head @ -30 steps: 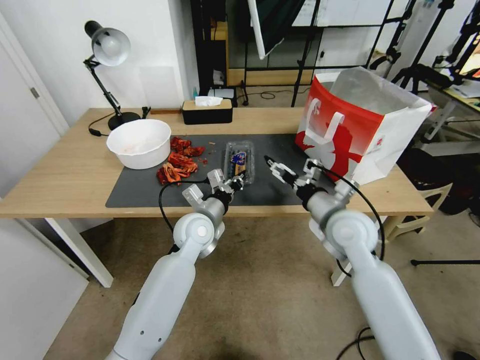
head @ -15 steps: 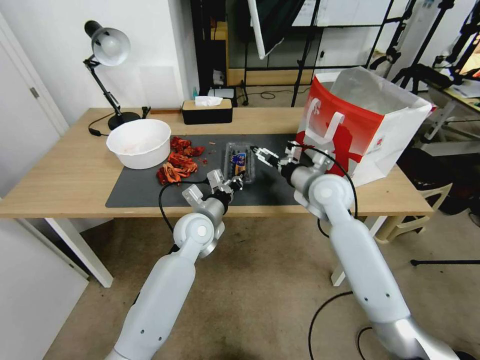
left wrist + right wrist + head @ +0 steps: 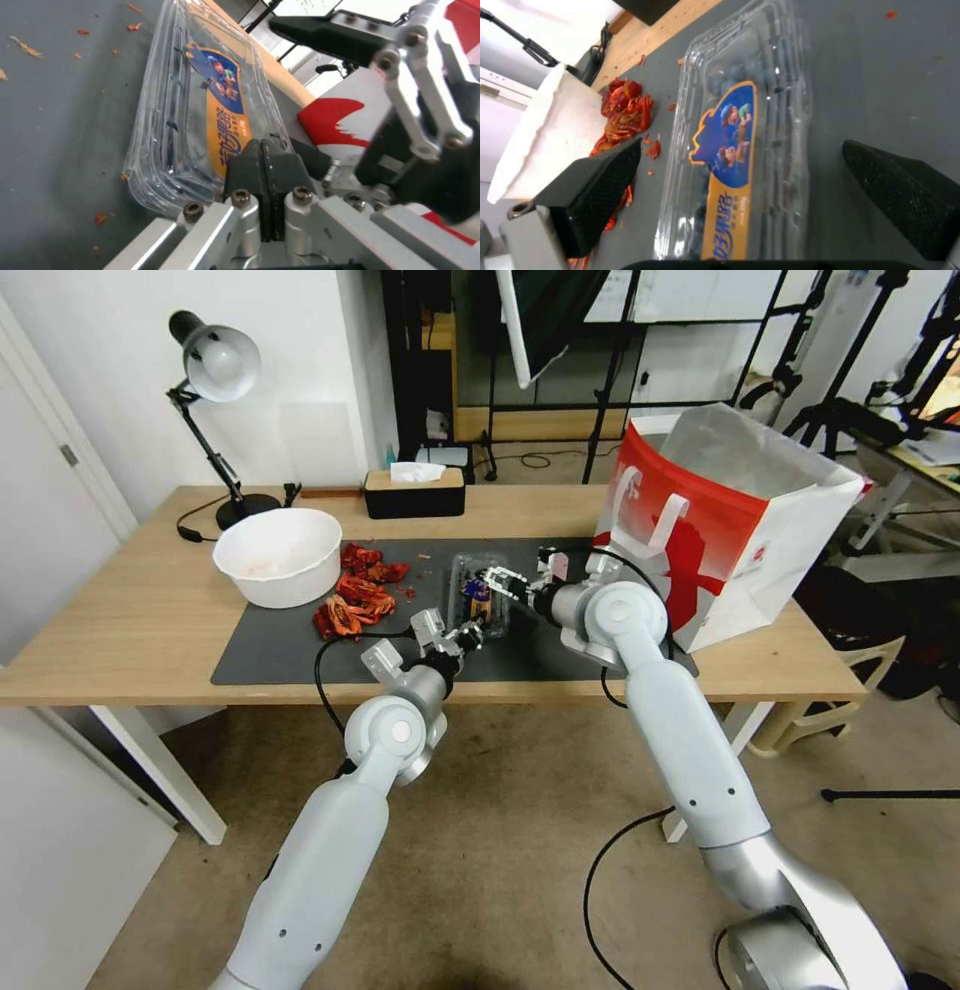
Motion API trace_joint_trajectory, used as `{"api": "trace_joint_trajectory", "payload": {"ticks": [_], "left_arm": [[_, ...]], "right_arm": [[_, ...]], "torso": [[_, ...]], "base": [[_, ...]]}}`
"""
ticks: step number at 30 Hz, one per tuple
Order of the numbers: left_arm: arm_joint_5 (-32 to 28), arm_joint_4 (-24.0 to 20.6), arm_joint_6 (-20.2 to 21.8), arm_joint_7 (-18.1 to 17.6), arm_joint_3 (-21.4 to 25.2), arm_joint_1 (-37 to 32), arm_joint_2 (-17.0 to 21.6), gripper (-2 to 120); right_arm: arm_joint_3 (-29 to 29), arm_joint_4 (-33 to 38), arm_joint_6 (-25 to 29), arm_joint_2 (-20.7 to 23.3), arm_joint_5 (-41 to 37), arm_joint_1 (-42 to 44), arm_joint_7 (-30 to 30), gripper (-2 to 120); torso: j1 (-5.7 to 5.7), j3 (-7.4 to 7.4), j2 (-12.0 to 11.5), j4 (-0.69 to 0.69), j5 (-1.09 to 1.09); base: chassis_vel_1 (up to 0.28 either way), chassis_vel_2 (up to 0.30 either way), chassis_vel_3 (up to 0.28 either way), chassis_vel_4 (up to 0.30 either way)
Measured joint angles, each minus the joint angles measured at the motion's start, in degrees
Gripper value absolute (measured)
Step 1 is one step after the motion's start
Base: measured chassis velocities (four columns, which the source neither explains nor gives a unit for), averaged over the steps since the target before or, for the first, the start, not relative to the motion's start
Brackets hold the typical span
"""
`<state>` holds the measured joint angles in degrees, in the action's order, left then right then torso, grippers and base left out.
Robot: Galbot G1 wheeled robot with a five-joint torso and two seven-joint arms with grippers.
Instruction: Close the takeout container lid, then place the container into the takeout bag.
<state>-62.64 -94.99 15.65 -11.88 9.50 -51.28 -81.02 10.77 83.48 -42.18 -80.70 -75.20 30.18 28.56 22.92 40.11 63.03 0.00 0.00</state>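
Observation:
The takeout container (image 3: 478, 592) lies on the dark mat, with blueberries showing through the clear plastic. Its lid (image 3: 730, 150), which carries a blue and orange label, lies down flat on the tray half. My left gripper (image 3: 470, 632) is shut, and its fingertips (image 3: 262, 165) rest against the near end of the lid (image 3: 220, 112). My right gripper (image 3: 495, 578) hovers open over the container's middle; its fingers (image 3: 595, 195) stand wide on either side of the box without touching it. The red-and-white takeout bag (image 3: 720, 540) stands open at the table's right.
A white bowl (image 3: 278, 555) and a pile of red shells (image 3: 355, 590) sit left of the container on the mat (image 3: 300, 640). A black tissue box (image 3: 414, 492) and a desk lamp (image 3: 215, 365) stand at the back. The table's front edge is close below the grippers.
My right arm has swung left and forward from the mat's front right to over the container, with its gripper open. The left gripper and the container have stayed where they were.

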Motion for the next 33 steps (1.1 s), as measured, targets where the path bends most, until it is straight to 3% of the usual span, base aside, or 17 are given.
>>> {"api": "trace_joint_trajectory", "payload": {"ticks": [16,24,26,33], "left_arm": [[-0.52,-0.02,-0.14,-0.04,0.13,0.05,0.07,0],[-1.40,-0.57,-0.19,-0.30,0.15,-0.38,0.24,0],[-1.56,-0.66,-0.21,-0.31,0.15,-0.39,0.42,0],[-1.79,-0.66,-0.54,-0.25,0.30,-0.35,0.61,0]], "right_arm": [[-1.32,-5.81,0.05,-2.49,-3.92,-3.21,2.42,100],[-1.39,-6.90,0.16,-2.78,-4.77,-3.66,2.88,79],[-1.15,-6.98,0.18,-2.71,-4.79,-3.44,2.98,67],[-0.86,-7.10,0.20,-2.69,-4.79,-3.02,3.34,43]], "torso": [[-0.01,-0.01,0.00,-0.01,0.00],[-0.02,-0.01,0.00,0.00,0.00],[-0.01,-0.01,0.00,-0.01,0.00],[-0.01,-0.01,-0.01,0.00,0.00]], "base": [[0.000,0.000,0.000,0.000],[0.000,0.000,0.000,0.000],[0.000,0.000,0.000,0.000],[0.000,0.000,0.000,0.000]]}}
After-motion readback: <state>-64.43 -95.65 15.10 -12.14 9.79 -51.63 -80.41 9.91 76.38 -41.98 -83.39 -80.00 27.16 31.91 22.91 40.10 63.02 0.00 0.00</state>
